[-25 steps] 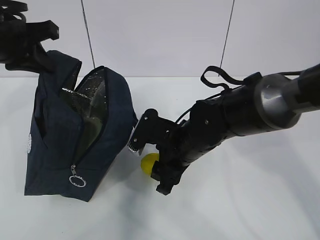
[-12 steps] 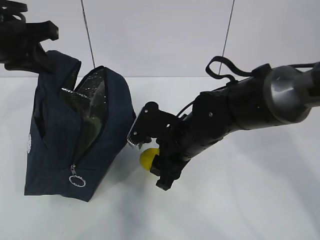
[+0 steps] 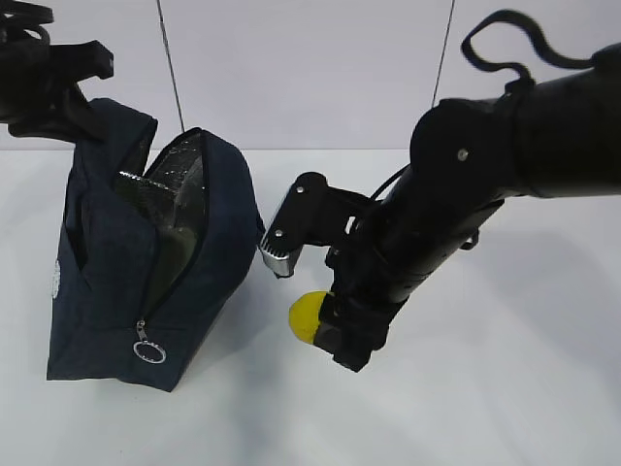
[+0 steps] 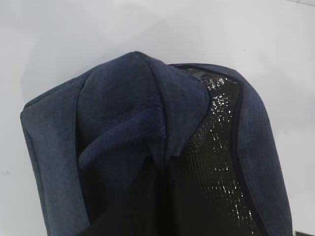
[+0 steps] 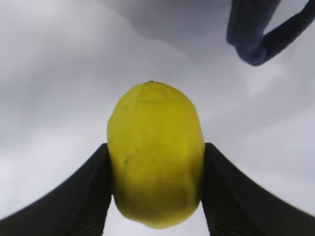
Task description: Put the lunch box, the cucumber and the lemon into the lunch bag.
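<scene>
My worry is the lemon (image 5: 155, 172) slipping: it is round and smooth, and the right tool (image 5: 155, 187) pinches it only at two side contacts, so a jolt on the way across could roll it out onto the bench (image 3: 485, 408). The second risk is the bag mouth; the lunch bag (image 3: 146, 262) opens as a narrow slanted slit with silver lining showing, and the bulky right arm could knock the fabric or push the bag over if I come in too low.

The right tool is closed on the lemon, fingers (image 5: 83, 196) pressing both sides, and the lemon hangs just above the bench, beside the bag's right wall but not touching it. That arm reaches down at a slant from the upper right.

The left arm sits at the bag's top rear corner; whether its tool grips the fabric I cannot tell. I see neither lunch box nor cucumber.
</scene>
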`<state>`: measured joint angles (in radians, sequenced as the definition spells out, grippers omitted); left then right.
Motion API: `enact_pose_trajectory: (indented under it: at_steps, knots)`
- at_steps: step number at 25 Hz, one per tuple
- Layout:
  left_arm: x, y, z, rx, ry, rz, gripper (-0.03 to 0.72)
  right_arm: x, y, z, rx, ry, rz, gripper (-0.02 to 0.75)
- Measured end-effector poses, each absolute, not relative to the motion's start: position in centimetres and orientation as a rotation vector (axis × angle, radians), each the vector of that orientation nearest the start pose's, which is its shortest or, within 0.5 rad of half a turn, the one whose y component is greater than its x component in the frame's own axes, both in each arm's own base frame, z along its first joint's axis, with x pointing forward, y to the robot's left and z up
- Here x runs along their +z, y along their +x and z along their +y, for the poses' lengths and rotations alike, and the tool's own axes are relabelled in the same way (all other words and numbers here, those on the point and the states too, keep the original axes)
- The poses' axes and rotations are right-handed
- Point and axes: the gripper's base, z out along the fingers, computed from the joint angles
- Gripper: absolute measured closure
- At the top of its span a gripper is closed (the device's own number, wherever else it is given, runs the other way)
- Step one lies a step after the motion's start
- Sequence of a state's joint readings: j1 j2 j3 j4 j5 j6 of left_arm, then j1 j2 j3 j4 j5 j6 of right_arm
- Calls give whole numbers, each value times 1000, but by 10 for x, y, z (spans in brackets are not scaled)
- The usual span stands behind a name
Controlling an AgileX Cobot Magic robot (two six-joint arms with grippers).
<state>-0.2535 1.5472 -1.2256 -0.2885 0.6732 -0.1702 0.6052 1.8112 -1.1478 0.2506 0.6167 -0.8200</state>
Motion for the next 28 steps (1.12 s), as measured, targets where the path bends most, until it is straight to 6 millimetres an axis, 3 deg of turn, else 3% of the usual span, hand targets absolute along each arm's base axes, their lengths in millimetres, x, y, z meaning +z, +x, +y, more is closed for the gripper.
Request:
enact_pose_trajectory:
  at_steps: [3,9,18,23,28]
  knots:
    - [300,323,-100,-497,-102,2503,692,208,280,211,219,-1596,2234,329]
    - [300,322,-100,-496,-100,2509,692,260,264,204,297,-1403,2217,329]
    - [299,317,-114,-509,-38,2520,692,317,276,220,472,-1126,2066,329]
    - [300,314,-124,-536,-11,2524,692,326,282,224,521,-1017,2021,330]
    - [300,313,-126,-567,-30,2527,692,313,291,231,548,-971,2051,330]
